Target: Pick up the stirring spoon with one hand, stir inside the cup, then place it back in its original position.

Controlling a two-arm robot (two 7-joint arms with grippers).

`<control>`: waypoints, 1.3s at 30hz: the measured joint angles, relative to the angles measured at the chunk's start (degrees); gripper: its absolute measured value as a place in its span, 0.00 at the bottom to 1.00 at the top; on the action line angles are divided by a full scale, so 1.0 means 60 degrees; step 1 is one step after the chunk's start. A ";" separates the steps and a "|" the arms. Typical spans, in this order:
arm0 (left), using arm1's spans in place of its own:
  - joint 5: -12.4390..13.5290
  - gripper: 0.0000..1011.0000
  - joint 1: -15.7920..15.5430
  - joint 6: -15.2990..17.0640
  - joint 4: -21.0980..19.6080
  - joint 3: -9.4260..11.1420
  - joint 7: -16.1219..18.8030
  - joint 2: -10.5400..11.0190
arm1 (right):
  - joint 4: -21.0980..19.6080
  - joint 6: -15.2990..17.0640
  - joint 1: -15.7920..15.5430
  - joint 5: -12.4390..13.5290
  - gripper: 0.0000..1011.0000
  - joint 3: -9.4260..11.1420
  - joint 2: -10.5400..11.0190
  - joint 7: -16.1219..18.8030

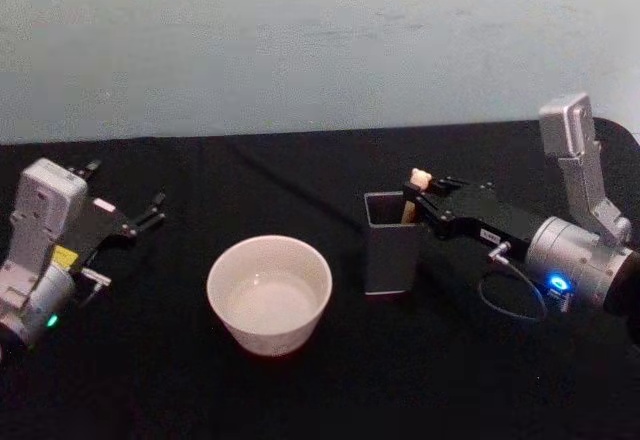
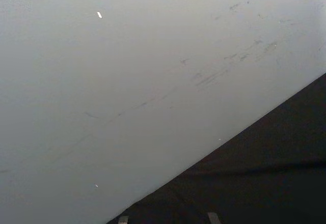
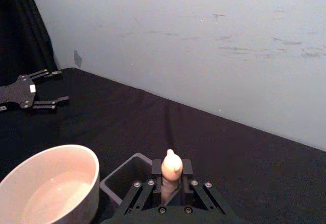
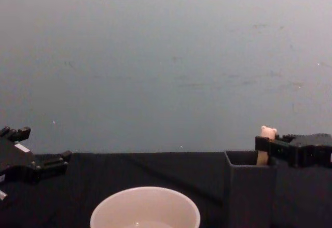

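The stirring spoon (image 1: pixel 420 178) stands upright in the dark grey square holder (image 1: pixel 390 250), its original position, with the peach bear-head top (image 4: pixel 268 132) and upper handle above the rim. My right gripper (image 1: pixel 412 200) reaches in from the right and is shut on the handle (image 3: pixel 171 164) just above the holder (image 3: pixel 125 178). The stem and bowl are hidden inside the holder. The cream-white cup (image 1: pixel 270 295) sits to the left of the holder, with a little clear liquid in it (image 3: pixel 51 193). My left gripper (image 1: pixel 125 188) rests open at the table's far left, well apart from the cup.
A black cloth (image 1: pixel 330 390) covers the table and a pale wall (image 1: pixel 320 40) rises behind it. A cable loop (image 1: pixel 515 300) hangs under the right wrist. Bare cloth lies between the cup and the left arm and in front of the cup.
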 joint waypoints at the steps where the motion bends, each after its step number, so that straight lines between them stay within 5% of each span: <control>1: 0.0000 0.99 0.0001 0.0000 0.0000 0.0000 0.0000 0.0000 | 0.0000 -0.0001 0.0000 0.0000 0.21 0.0000 0.0001 0.0001; 12: 0.0000 0.99 0.0001 0.0000 0.0000 0.0000 0.0000 0.0000 | -0.0118 0.0074 0.0025 0.0064 0.21 0.0039 0.0014 -0.0011; 39: 0.0000 0.99 0.0001 0.0000 0.0000 0.0000 0.0000 0.0000 | -0.1526 -0.0054 -0.0003 0.1521 0.21 0.0715 0.0542 -0.0031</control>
